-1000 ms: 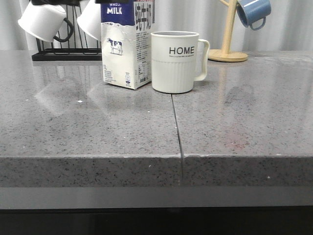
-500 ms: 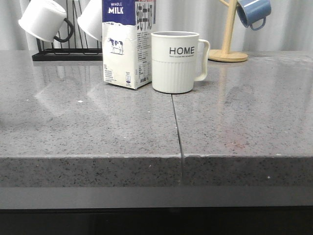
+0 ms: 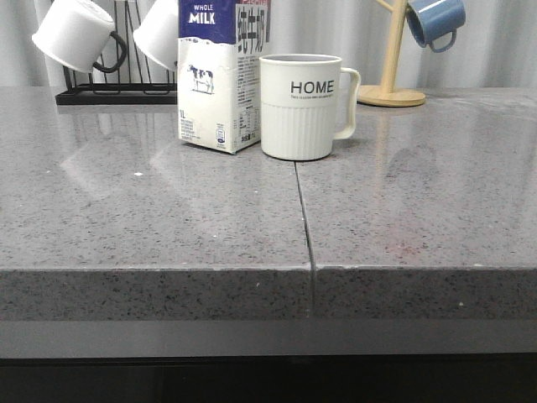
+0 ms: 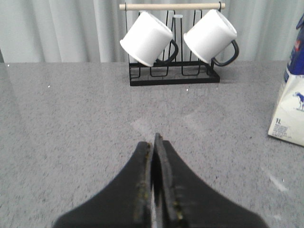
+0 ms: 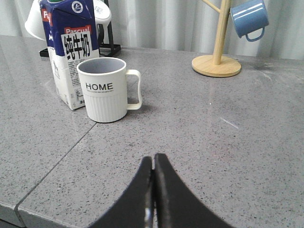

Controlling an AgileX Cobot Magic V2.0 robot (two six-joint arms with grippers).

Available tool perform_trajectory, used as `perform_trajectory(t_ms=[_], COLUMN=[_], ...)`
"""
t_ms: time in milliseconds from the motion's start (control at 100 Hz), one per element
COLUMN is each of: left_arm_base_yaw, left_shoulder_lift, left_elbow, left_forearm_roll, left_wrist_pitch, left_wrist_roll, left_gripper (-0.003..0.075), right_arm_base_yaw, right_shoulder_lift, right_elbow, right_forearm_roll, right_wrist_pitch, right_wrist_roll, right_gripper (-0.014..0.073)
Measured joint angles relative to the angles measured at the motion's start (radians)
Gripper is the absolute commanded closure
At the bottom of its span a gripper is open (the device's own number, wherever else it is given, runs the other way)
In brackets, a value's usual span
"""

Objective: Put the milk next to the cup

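On the speckled grey stone bench [image 3: 168, 218], the tall white blue-topped milk carton [image 3: 220, 80] stands upright just beside the ribbed cream "HOME" mug [image 3: 304, 105], apparently placed; left hand [image 4: 156, 147] and right hand [image 5: 153, 166] sit clenched, empty, well clear

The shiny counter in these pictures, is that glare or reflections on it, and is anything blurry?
Front view: the grey counter mirrors the hanging white mugs and the milk as pale smudges; everything looks sharp. Left wrist view: the shut left gripper is close and soft-edged. Right wrist view: the cup is crisp and casts a soft shadow.
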Motion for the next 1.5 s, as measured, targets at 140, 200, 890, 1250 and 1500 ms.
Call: perform_trajectory(t_ms=[140, 200, 890, 1250, 1500], left_arm_base_yaw=[0.0, 0.002, 0.002, 0.004, 0.004], left_shoulder_lift=[-0.112, -0.155, -0.483, -0.483, -0.483], left_elbow=[0.063, 0.088, 0.356, 0.356, 0.356], left_forearm_roll=[0.014, 0.019, 0.025, 0.057, 0.059], left_wrist_pitch=[0.007, 0.007, -0.003, 0.009, 0.009], left_wrist_roll=[0.0, 0.0, 0.0, 0.0, 0.0], left_gripper=[0.0741, 0.0741, 0.0741, 0.0741, 0.0741], right_arm_base_yaw=[0.0, 0.0, 0.0, 0.0, 0.0], right_shoulder_lift=[0.0, 0.0, 0.0, 0.0, 0.0], right_elbow=[0.0, 0.0, 0.0, 0.0, 0.0], right_forearm_roll=[0.0, 0.0, 0.0, 0.0, 0.0], right_wrist_pitch=[0.0, 0.0, 0.0, 0.0, 0.0], right_wrist_roll=[0.0, 0.0, 0.0, 0.0, 0.0], right_gripper=[0.0652, 0.0652, 0.0652, 0.0652, 0.0652])
